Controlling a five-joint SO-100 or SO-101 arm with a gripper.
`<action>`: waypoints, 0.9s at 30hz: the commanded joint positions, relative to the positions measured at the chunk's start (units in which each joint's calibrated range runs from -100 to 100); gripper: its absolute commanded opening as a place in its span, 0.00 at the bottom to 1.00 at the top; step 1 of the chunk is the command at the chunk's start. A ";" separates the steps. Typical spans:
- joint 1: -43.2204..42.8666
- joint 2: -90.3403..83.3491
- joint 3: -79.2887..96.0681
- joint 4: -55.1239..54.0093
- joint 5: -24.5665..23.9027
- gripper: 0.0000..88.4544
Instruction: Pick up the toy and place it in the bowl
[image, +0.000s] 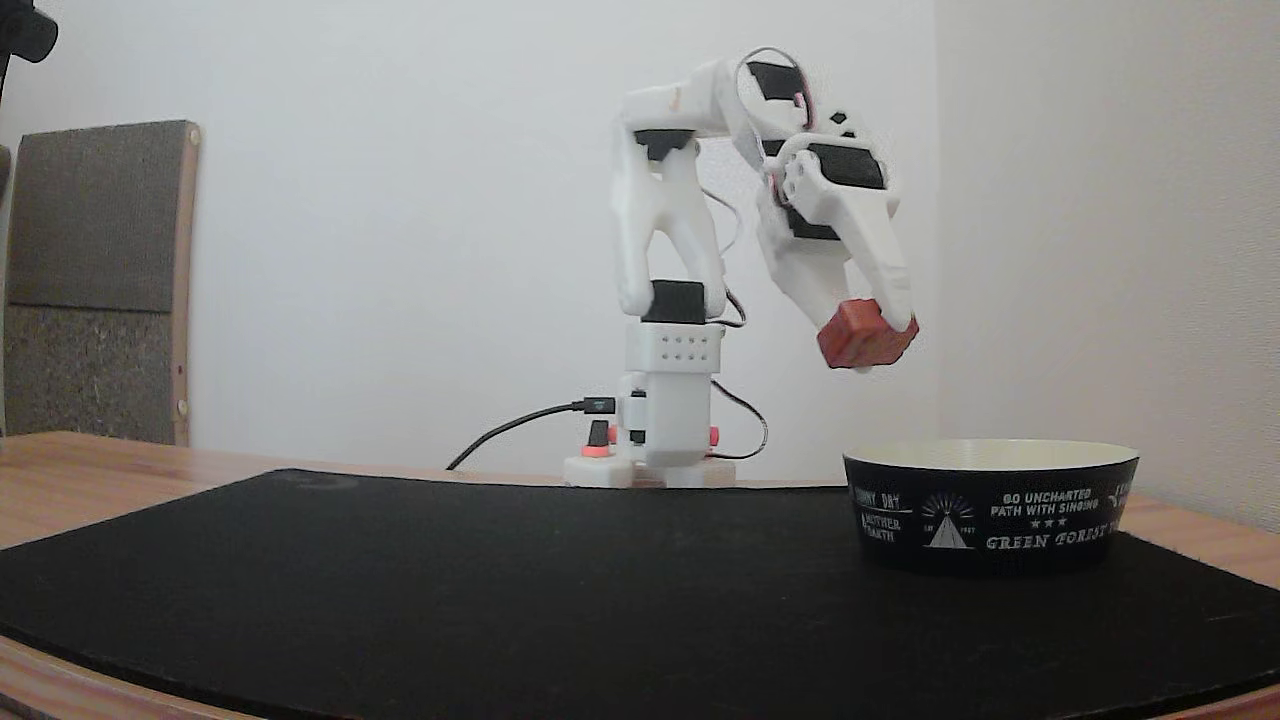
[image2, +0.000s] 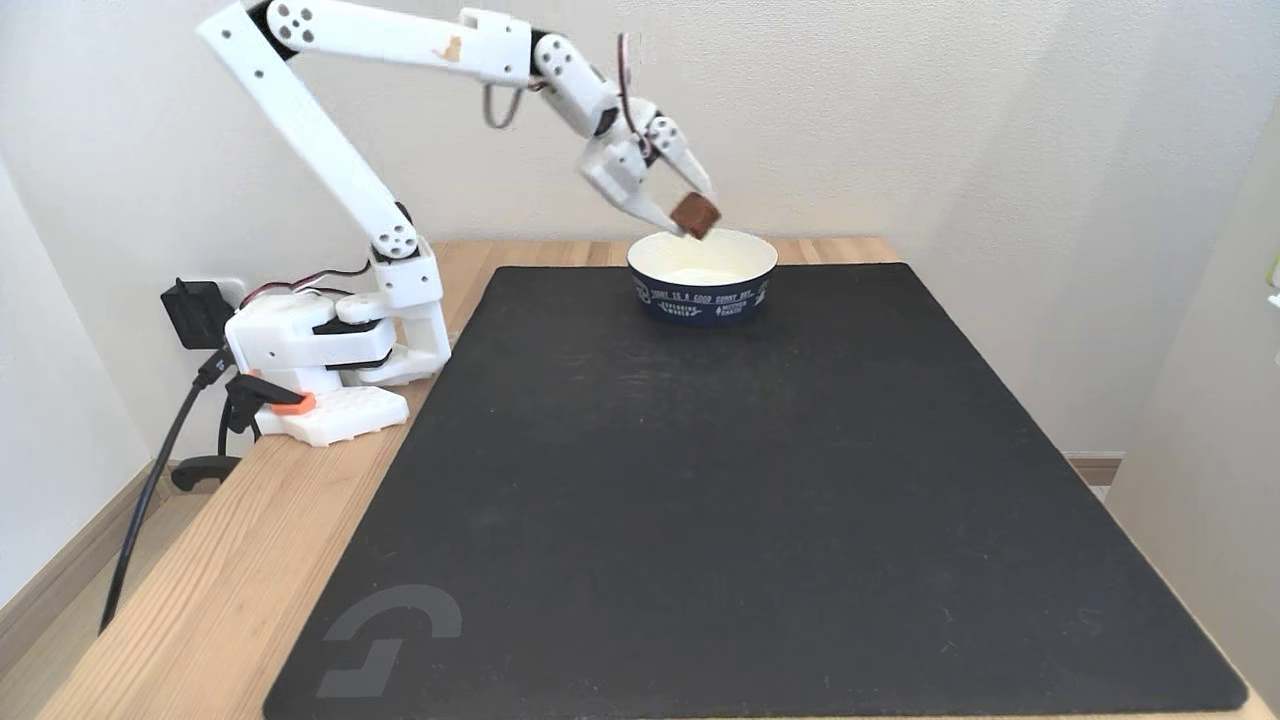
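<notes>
The toy (image: 864, 335) (image2: 695, 214), a small red block, hangs in the air between the white fingers of my gripper (image: 872, 342) (image2: 692, 218), which is shut on it. The bowl (image: 990, 520) (image2: 703, 290), black outside with white lettering and cream inside, stands on the black mat. In one fixed view the toy is above and a little left of the bowl's rim; in the other it hovers over the bowl's far rim. Nothing shows inside the bowl.
A large black mat (image2: 740, 480) covers most of the wooden table (image2: 200, 560). The arm's white base (image2: 330, 350) with cables sits at the table's left edge. A wall stands close behind the bowl. A padded board (image: 95, 280) leans at the far left.
</notes>
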 joint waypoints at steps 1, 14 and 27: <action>-3.39 -5.16 12.58 -14.07 1.60 0.07; 0.54 -7.74 13.93 -18.98 1.23 0.15; 13.34 -46.76 45.93 1.00 0.97 0.03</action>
